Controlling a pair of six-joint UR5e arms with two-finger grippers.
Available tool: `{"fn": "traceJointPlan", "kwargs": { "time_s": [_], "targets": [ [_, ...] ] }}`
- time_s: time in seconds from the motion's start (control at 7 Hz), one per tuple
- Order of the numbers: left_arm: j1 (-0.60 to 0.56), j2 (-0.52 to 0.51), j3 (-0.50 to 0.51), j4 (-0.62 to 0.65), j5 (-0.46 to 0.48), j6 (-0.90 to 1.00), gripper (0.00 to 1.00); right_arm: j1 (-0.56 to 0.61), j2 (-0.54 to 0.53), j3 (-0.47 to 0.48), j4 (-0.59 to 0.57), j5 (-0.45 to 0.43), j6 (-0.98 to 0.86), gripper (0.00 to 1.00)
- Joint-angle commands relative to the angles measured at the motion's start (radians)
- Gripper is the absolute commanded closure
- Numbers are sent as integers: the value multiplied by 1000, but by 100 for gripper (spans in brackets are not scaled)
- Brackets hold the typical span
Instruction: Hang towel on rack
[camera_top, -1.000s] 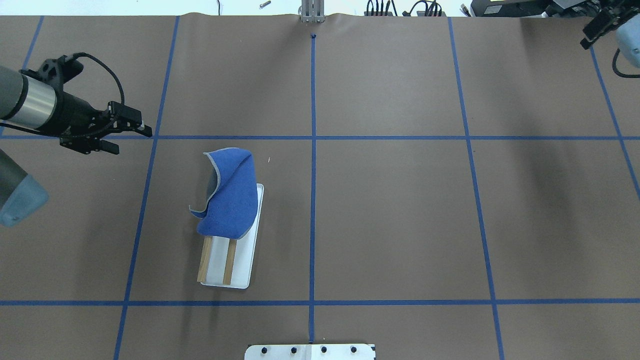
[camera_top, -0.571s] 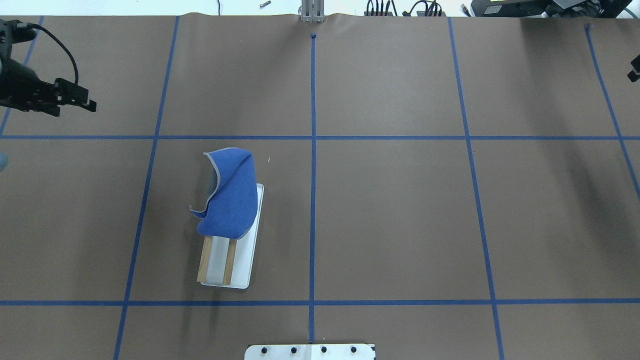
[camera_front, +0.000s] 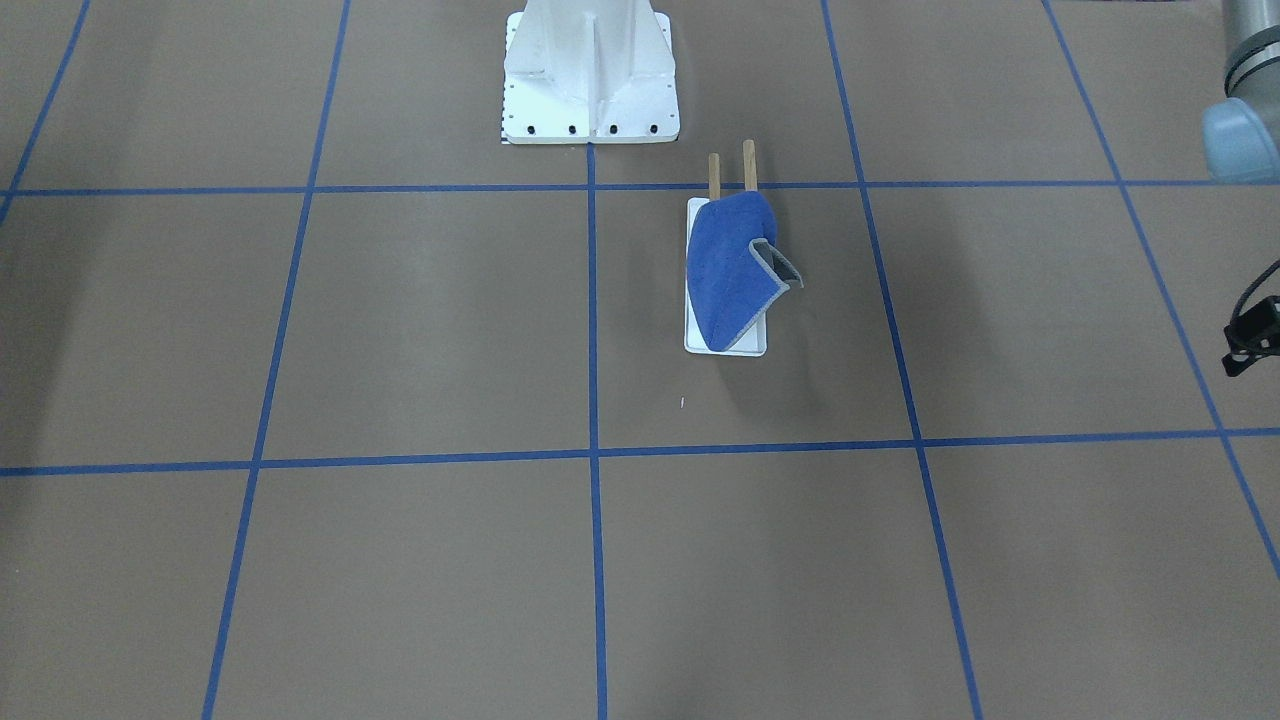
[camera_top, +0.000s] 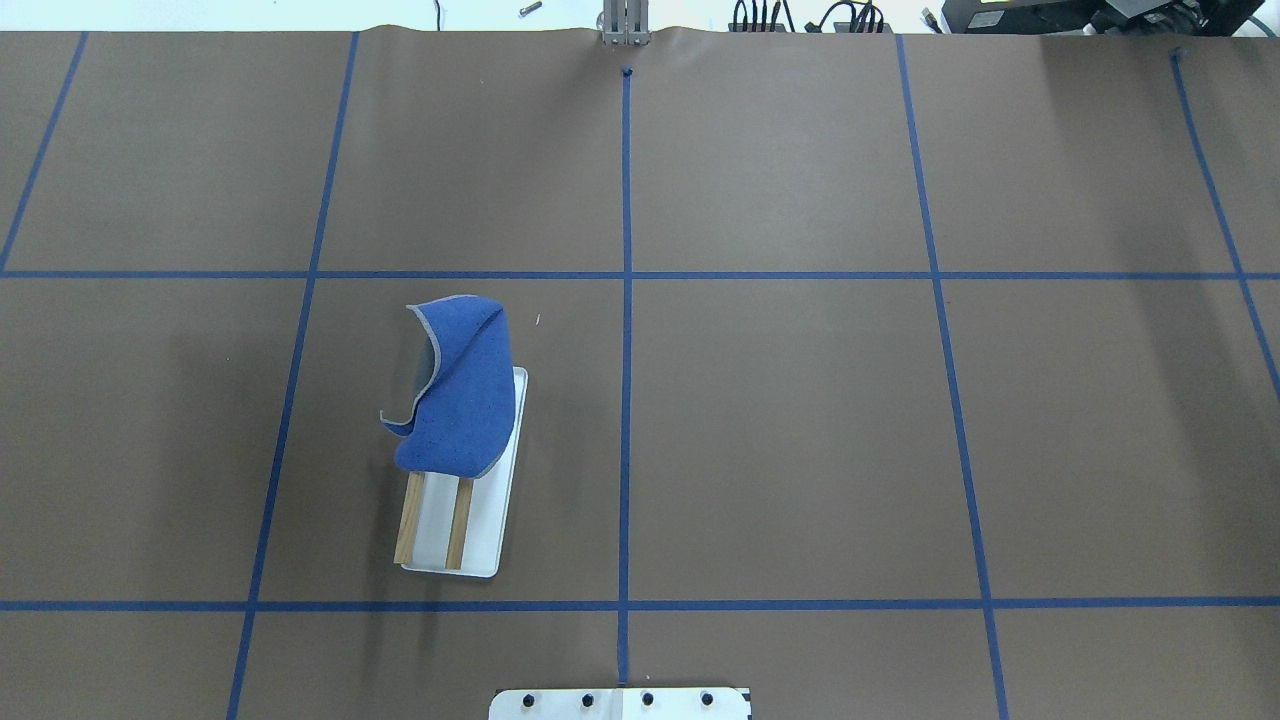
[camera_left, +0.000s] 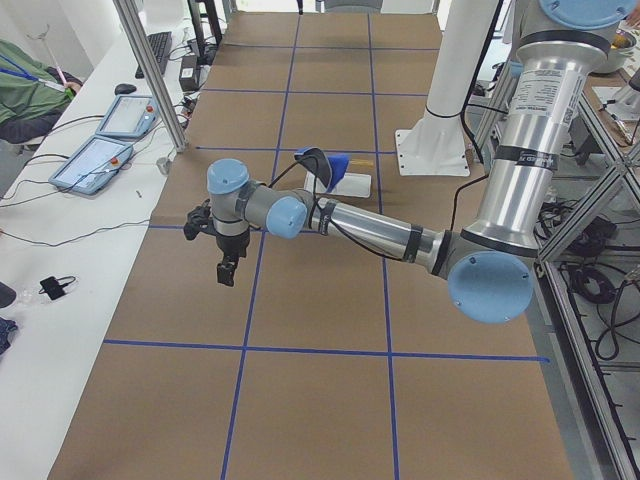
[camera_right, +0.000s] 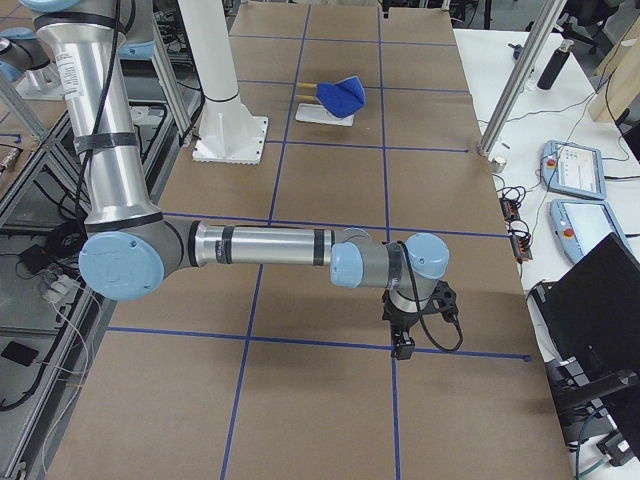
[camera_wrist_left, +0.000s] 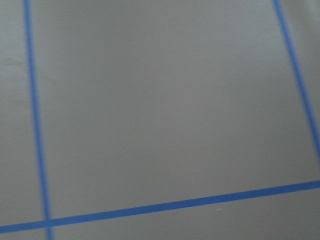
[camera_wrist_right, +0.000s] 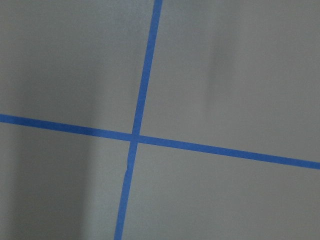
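The blue towel (camera_top: 465, 400) hangs over the far end of the rack, a white base (camera_top: 497, 500) with two wooden rails (camera_top: 410, 520). A curled corner shows its grey underside (camera_front: 778, 266). The towel also shows in the exterior left view (camera_left: 338, 165) and the exterior right view (camera_right: 342, 95). My left gripper (camera_left: 228, 270) hangs over bare table far to the towel's left, points down, and I cannot tell whether it is open. My right gripper (camera_right: 403, 345) hangs over bare table far to the right; I cannot tell its state. Neither touches the towel.
The robot's white pedestal (camera_front: 590, 70) stands at the near table edge behind the rack. Blue tape lines (camera_top: 626, 300) grid the brown table. Teach pendants (camera_left: 100, 160) lie on the side bench, and a seated person (camera_left: 30, 95) is beside them.
Both arms have swung outwards and left the overhead view, the left one to the left, the right one to the right. The towel and rack have not moved.
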Motion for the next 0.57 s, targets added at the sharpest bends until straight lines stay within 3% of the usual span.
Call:
{"fn": "traceJointPlan", "kwargs": {
  "time_s": [0.0, 0.14, 0.29, 0.43],
  "targets": [
    [-132, 12, 119, 79, 10, 248, 2, 7, -16, 27, -9, 7, 2, 0],
    [-150, 24, 169, 68, 8, 252, 2, 9, -13, 27, -9, 7, 2, 0],
    [-204, 30, 156, 71, -33, 249, 2, 9, -11, 29, -9, 9, 5, 0],
    [-219, 62, 156, 76, -152, 241, 2, 7, -11, 35, -9, 9, 10, 0]
  ]
}}
